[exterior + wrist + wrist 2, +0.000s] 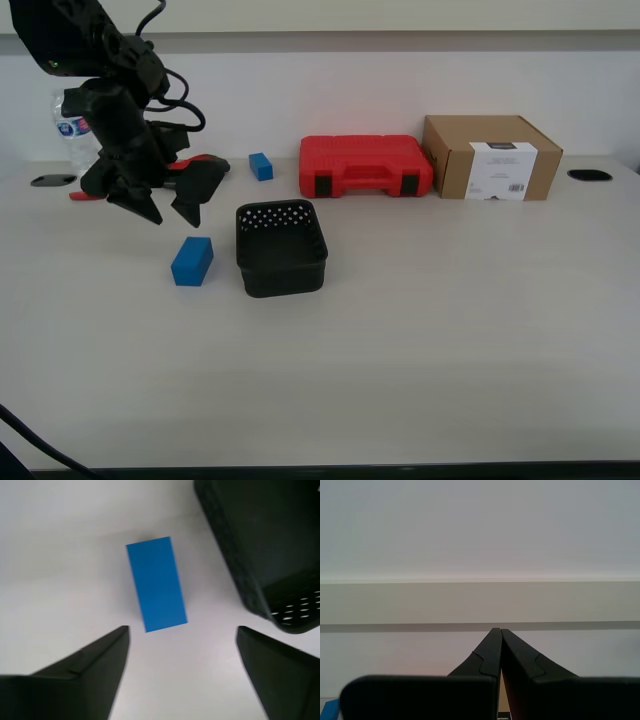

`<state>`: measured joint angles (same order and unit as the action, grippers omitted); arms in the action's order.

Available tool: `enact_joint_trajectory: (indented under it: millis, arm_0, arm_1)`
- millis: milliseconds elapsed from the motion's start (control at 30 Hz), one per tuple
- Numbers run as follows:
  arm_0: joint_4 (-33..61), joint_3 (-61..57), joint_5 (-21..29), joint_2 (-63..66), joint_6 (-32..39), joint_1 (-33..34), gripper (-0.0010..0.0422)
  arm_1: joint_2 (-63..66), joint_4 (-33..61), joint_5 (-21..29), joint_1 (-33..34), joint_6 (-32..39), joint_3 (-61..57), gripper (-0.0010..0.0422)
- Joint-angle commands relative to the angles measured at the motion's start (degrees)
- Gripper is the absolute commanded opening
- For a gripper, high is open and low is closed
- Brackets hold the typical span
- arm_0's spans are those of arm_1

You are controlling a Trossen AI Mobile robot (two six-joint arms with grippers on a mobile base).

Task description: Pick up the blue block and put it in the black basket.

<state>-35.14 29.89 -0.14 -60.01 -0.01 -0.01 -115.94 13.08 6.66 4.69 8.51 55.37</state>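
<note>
The plain bright blue, matte, brick-shaped block [192, 261] lies flat on the pale desk [430, 330], toward the desk's far-left corner region but well in from both edges, just beside the small black square plastic basket with perforated low walls [283, 262] and not touching it. A smaller-looking blue block [261, 166] sits farther back near the desk's far edge, beside a red plastic tool case [366, 166] and a brown cardboard box [491, 157]; that one is not the target.

My first pincer [182, 645] hangs released above the desk, its jaws spread wide, with the blue block [156, 584] lying just ahead of the gap and the basket's wall [235, 565] off to one side. My second pincer [500, 647] is clenched on nothing, pointing at a bare wall.

I judge the block to be light and rigid, with flat faces that give the pads good purchase; the matte finish should not slip much. The best hold is across its two long sides, at the middle of its length, so it does not pivot when lifted. The side facing the basket leaves little room for a finger, so the descent needs care.
</note>
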Motion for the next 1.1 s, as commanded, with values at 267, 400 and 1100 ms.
enact_joint_trajectory:
  millis: [267, 400, 1100]
  arm_0:
    - [-0.2, 0.1, 0.0, 0.0, 0.0, 0.0, 0.0]
    - [-0.2, 0.1, 0.0, 0.0, 0.0, 0.0, 0.0]
    - [-0.2, 0.1, 0.0, 0.0, 0.0, 0.0, 0.0]
  arm_1:
    - [-1.5, 2.0, -8.0, 2.1, 1.1, 4.5, 0.038]
    - [-9.0, 5.6, -7.3, 2.3, 1.1, 8.6, 0.0337]
    - [-29.1, 13.2, -4.5, 2.9, -1.6, 28.1, 0.0089]
